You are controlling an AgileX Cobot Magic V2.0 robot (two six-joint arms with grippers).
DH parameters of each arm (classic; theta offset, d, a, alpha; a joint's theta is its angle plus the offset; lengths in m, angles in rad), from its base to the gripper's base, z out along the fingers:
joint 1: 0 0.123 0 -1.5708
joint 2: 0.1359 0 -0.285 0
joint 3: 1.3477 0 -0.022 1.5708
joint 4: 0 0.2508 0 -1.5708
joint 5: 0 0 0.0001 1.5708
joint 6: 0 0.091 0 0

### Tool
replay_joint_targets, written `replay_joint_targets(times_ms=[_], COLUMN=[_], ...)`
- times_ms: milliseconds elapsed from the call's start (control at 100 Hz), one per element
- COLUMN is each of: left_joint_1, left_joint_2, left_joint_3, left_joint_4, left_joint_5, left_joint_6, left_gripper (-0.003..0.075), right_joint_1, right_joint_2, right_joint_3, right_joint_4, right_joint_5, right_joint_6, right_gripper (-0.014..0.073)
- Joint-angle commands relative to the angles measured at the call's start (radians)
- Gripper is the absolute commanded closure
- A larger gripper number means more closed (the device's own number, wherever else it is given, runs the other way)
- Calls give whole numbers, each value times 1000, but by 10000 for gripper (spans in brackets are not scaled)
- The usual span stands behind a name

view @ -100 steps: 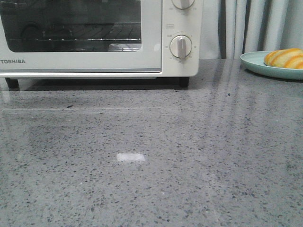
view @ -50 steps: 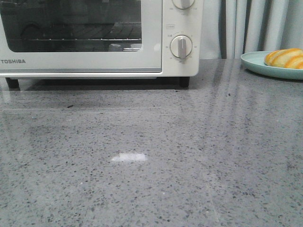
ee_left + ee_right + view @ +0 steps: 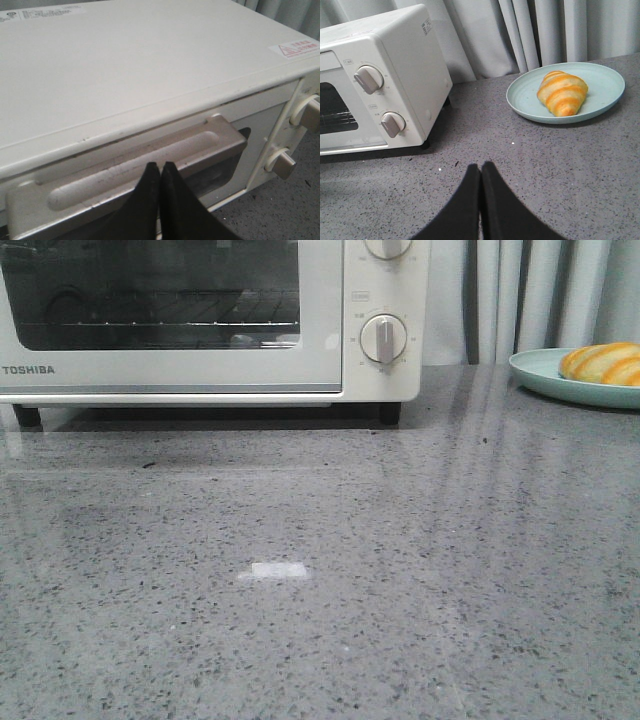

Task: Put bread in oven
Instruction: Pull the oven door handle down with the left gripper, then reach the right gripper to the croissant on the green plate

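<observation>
Bread [image 3: 562,93] on a pale green plate [image 3: 605,80], well apart from the oven [image 3: 330,350]; door shut, marked TOSHIBA. Grey curtains [image 3: 520,30] behind, speckled counter [image 3: 320,590] between. Left gripper [image 3: 160,167], fingers pressed together, over the door handle [image 3: 135,165]; right gripper [image 3: 480,170] likewise closed, holding nothing

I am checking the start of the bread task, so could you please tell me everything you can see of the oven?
The oven is a white metal-looking box marked TOSHIBA, standing upright on dark feet at the back of the grey speckled counter. Its door is shut; the dark glass window shows a wire rack inside. A long flat handle runs along the door's top edge. Two round white dials sit in a column on its right side. The shut left gripper hovers by the handle; contact is unclear.
</observation>
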Motion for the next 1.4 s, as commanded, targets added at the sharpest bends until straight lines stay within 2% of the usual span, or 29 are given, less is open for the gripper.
replay_joint_targets(times_ms=[0, 130, 250, 350, 510, 750, 1010, 1200, 1390], left_joint_1=[-8, -8, -8, -8, -8, -8, -8, -8, -8], left_joint_2=[-30, -30, -18, 1, 23, -14, -118, -149, -154], left_joint_3=[-41, -43, -43, -43, -40, 73, 251, 378, 417], left_joint_4=[-14, -16, -16, -16, 31, 70, 72, 76, 70], left_joint_5=[-97, -167, -174, -112, 88, 230, 324, 326, 329], left_joint_6=[0, 0, 0, 0, 0, -2, -2, -2, -2], left_gripper=[741, 741, 741, 741, 742, 742, 742, 742, 742], right_joint_1=[3, 3, 3, 3, 3, 3, 3, 3, 3], right_joint_2=[15, 15, 16, 16, 16, 16, 16, 16, 16], right_joint_3=[-36, -36, -36, -36, -34, -34, -34, -34, -34], right_joint_4=[-13, -13, -13, -13, -13, -13, -13, -13, -13], right_joint_5=[-73, -73, -73, -72, -67, -64, -64, -65, -78], right_joint_6=[-6, -6, -6, -6, -6, -6, -6, -6, -6], right_gripper=[662, 662, 662, 662, 662, 662, 662, 662, 662])
